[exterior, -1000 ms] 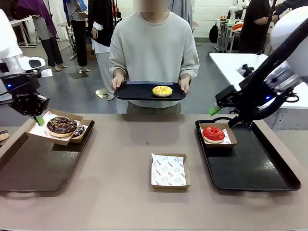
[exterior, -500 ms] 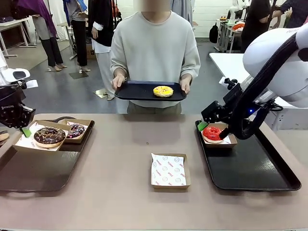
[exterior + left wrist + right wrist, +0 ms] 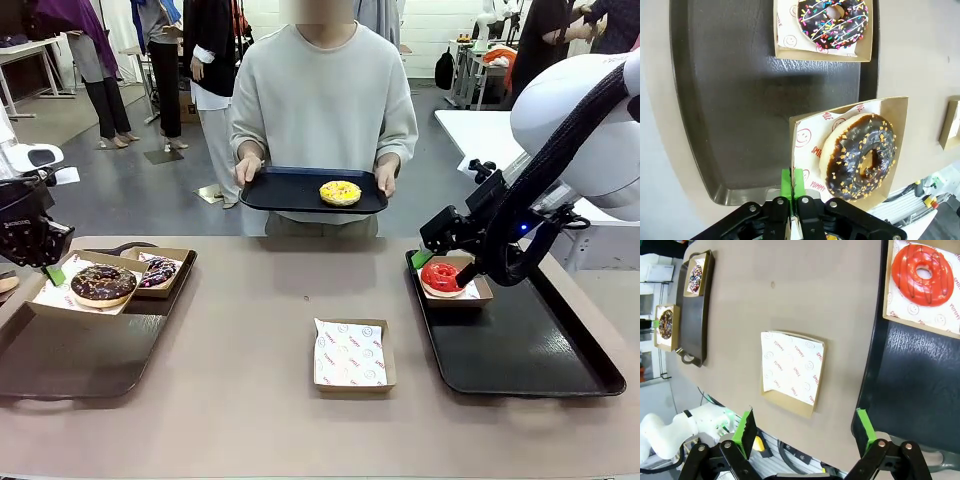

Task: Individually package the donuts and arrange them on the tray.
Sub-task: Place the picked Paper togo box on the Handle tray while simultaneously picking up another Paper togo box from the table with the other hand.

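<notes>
Black left gripper (image 3: 794, 182) pinching rim of square paper-lined cardboard box (image 3: 892, 107) — chocolate-brown sprinkled ring donut (image 3: 845, 150) sitting inside, box overhanging edge of dark plastic tray (image 3: 730, 100), near boxed dark donut with pink sprinkles (image 3: 840, 30). Black right gripper (image 3: 805, 432) gaping wide, hovering near boxed glossy red donut (image 3: 910, 287). Person holding yellow donut (image 3: 340, 191) on black tray (image 3: 280, 190).

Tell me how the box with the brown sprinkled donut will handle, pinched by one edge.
Likely sags: the left gripper pinches only one thin cardboard wall of the box. The donut fills most of it, so it probably weighs down the far side.
</notes>
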### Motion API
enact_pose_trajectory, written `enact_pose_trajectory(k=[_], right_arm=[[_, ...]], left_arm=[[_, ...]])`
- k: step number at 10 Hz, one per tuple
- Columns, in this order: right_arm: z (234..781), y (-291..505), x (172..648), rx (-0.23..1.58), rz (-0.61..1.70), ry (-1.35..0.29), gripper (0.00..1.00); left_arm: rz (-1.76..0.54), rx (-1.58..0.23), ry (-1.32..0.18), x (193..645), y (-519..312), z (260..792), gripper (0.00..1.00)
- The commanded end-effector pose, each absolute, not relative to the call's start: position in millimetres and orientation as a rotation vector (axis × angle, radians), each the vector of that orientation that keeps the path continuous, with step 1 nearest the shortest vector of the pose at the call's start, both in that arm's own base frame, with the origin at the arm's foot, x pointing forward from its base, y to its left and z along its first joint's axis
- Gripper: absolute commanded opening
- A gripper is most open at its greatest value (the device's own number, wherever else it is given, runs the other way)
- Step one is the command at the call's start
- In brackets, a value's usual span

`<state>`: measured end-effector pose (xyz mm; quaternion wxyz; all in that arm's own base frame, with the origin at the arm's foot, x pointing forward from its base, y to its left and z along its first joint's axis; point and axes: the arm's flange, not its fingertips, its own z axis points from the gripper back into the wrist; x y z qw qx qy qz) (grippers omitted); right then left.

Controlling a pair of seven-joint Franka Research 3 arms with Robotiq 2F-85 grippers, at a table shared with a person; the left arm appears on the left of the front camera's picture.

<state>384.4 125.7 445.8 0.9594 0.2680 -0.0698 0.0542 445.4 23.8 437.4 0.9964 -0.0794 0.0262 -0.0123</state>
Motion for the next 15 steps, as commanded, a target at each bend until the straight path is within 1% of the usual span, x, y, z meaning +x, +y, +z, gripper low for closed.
enact_pose_trajectory(k=[1,4,6,9,12,13,14,15], right_arm=[[446.8,127.8,385.9,0.533,0.108,-0.148,1.00],[445.8,126.3,384.2,0.544,0.112,-0.141,1.00],[439.1,152.5,378.8,0.462,0.158,-0.107,1.00],[416.6,192.3,365.6,0.335,0.173,-0.082,1.00],[392.1,219.6,355.3,0.189,0.176,-0.124,1.00],[391.3,221.4,356.3,0.197,0.164,-0.161,1.00],[401.8,213.4,355.5,0.253,0.212,-0.091,1.00],[401.8,213.4,355.5,0.253,0.212,-0.091,1.00]], left_arm=[[-0.025,-0.164,0.048,445.5,23.0,441.0,0.01],[-0.025,-0.159,0.052,445.4,23.8,437.4,0.01],[0.047,-0.084,0.009,429.3,23.7,431.6,0.01],[0.090,-0.064,-0.014,416.5,25.9,414.7,0.01],[0.090,-0.025,-0.008,408.8,22.4,399.4,0.01],[0.067,-0.082,0.010,417.2,25.2,406.2,0.01],[0.067,-0.082,0.010,417.2,25.2,406.2,0.01],[0.067,-0.082,0.010,417.2,25.2,406.2,0.01]])
